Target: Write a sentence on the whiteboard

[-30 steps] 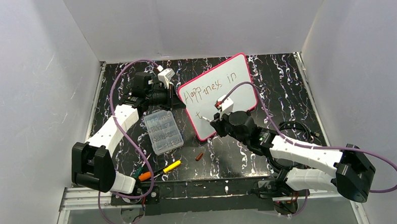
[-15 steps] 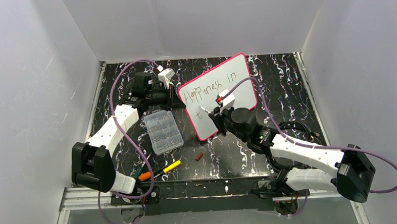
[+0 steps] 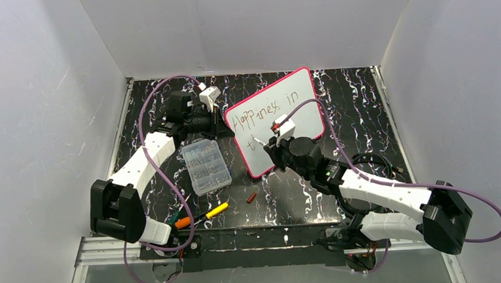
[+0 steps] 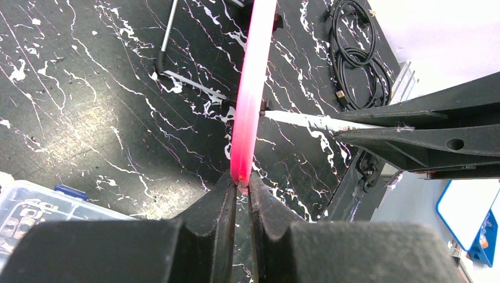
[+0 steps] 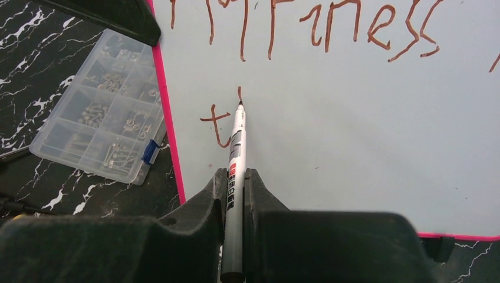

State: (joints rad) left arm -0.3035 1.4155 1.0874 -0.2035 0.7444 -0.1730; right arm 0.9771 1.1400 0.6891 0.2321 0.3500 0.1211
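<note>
**A:** Is anything changing at the whiteboard's [image 5: 354, 130] left edge?

**B:** No. The left gripper [image 4: 242, 194] is still pinching the rim there, jaws tight on it. The organizer box [image 3: 206, 167] is lying just beside that edge.

**A:** And on the board?

**B:** The right gripper [image 5: 236, 183], clamped on the marker [image 5: 236, 153], has been moving right of the "t", so the sentence [image 3: 264, 109] is growing. Only the right wrist view is showing the new stroke. The tip is probably touching.

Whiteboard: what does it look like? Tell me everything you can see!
The whiteboard is a flat white rectangle with a thin pink rim and rounded corners, set askew at the far side of the black marbled table. Brownish-red writing reads "Happiness in", with a "t" and a short stroke below. The left fingers pinch its rim, and a marker in the right fingers touches its face.
</note>
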